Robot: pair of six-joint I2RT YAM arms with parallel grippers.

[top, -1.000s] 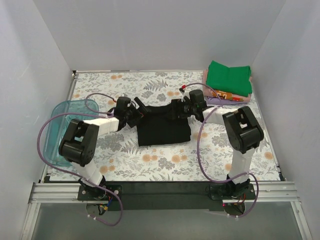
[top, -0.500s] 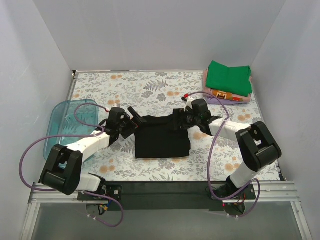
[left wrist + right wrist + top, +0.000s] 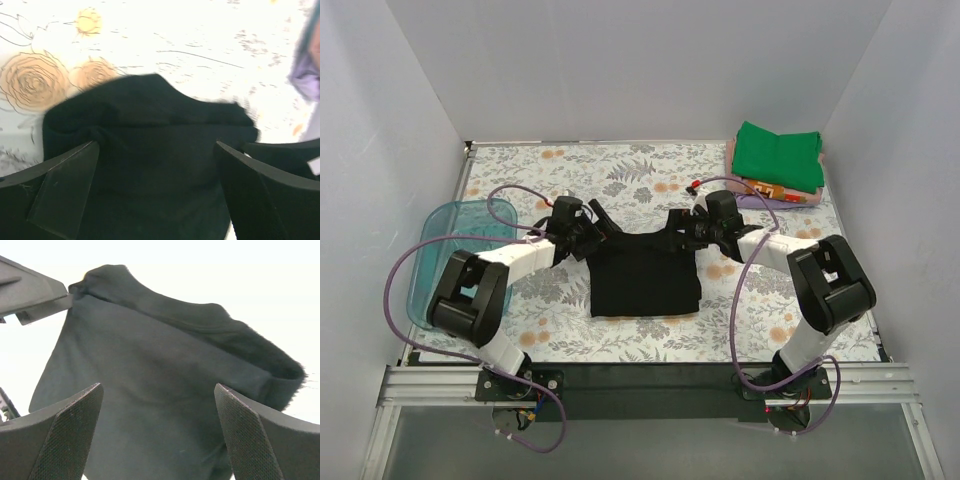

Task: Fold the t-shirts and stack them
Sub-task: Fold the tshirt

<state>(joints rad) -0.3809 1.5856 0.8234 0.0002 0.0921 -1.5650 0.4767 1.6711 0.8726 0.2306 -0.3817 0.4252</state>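
Note:
The black t-shirt [image 3: 645, 273] lies partly folded in the middle of the floral table. My left gripper [image 3: 597, 232] is open at its far left corner, jaws wide over the black cloth [image 3: 150, 130]. My right gripper [image 3: 682, 230] is open at its far right corner, jaws wide over the cloth [image 3: 165, 385]. A folded green shirt [image 3: 778, 156] tops a stack with orange-patterned [image 3: 768, 189], pink and lavender [image 3: 790, 199] shirts at the far right corner.
A translucent teal plastic tray [image 3: 445, 255] sits at the table's left edge. White walls close in the table on three sides. Purple cables loop from both arms.
Both arms have shifted back toward the far edge of the black shirt after dipping nearer. The shirt's far edge now lies flatter and its shape has changed little.

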